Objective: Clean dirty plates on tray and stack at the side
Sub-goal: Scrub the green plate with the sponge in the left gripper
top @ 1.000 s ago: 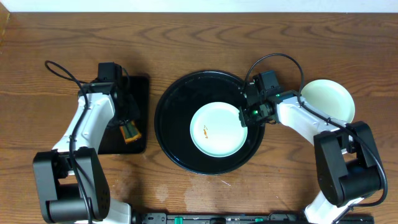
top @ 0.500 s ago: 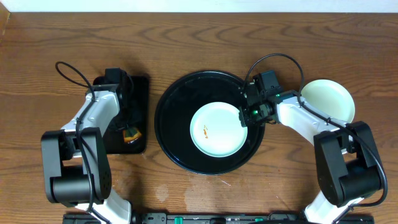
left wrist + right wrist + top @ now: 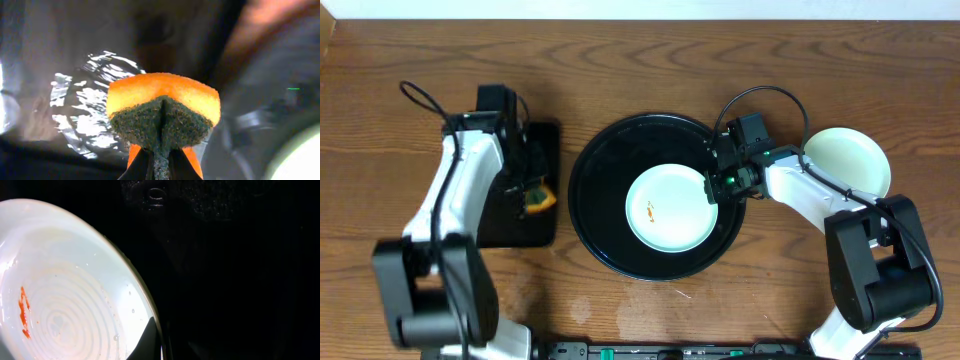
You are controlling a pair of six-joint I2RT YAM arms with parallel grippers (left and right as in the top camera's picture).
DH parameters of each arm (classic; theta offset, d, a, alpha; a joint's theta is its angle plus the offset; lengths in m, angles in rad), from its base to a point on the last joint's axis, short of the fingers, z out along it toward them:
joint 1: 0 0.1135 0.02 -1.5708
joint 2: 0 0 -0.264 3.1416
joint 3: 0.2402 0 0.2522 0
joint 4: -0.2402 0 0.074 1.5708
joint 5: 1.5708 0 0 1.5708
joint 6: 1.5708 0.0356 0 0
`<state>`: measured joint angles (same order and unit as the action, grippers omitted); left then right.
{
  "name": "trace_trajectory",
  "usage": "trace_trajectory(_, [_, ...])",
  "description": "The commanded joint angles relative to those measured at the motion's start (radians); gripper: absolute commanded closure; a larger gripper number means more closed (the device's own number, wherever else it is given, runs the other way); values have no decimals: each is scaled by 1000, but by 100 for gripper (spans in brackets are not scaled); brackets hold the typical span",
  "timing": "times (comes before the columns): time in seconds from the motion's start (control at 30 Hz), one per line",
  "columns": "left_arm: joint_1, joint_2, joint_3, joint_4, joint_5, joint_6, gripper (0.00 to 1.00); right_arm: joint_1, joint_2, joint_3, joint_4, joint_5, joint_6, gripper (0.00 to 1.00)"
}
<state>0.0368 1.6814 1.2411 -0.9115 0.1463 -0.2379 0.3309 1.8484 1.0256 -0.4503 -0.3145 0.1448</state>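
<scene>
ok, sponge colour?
The sponge is orange with a dark green scouring face; clearest in left wrist view.

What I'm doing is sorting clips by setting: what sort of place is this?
Likely a robot test bench, not a kitchen: a wooden table, a sponge in the left gripper, a smeared plate on a black tray.

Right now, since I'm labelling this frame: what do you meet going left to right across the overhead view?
The sponge in the left tool → smeared plate on the round tray → right tool at its rim → pale plate at far right.
</scene>
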Motion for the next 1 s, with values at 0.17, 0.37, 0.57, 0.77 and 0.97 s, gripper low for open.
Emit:
trace_trajectory(0.17, [-227, -88, 19, 29, 153, -18, 93, -9, 42, -13, -2, 158, 137, 99])
trace_trajectory(0.37, [-405, -31, 5, 119, 153, -93, 93, -9, 44, -13, -24, 253, 205, 99])
trace_trajectory(0.57, [-535, 72, 5, 227, 152, -153, 92, -10, 44, -13, -32, 317, 254, 99])
trace_trajectory(0.77, [-600, 207, 5, 350, 144, -210, 92, -10, 44, -13, -33, 316, 254, 99])
trace_trajectory(0.97, [-575, 306, 5, 410, -1, -220, 93, -10, 44, -13, -34, 309, 254, 99])
